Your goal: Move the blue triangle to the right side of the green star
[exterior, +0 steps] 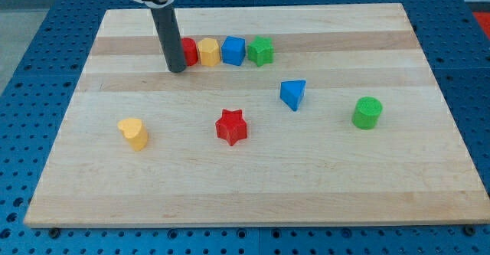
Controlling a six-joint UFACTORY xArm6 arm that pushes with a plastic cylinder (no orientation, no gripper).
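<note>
The blue triangle [293, 94] lies on the wooden board right of centre. The green star [261, 50] sits up and to its left, at the right end of a row of blocks near the view's top. My tip [177, 69] rests on the board at the left end of that row, touching or just beside a red block [189, 51]. The tip is far to the left of the blue triangle and the green star.
The row holds the red block, a yellow block [208, 51], a blue cube [233, 50] and the green star. A red star [231, 127] lies at centre, a yellow heart [134, 133] at the left, a green cylinder [367, 112] at the right.
</note>
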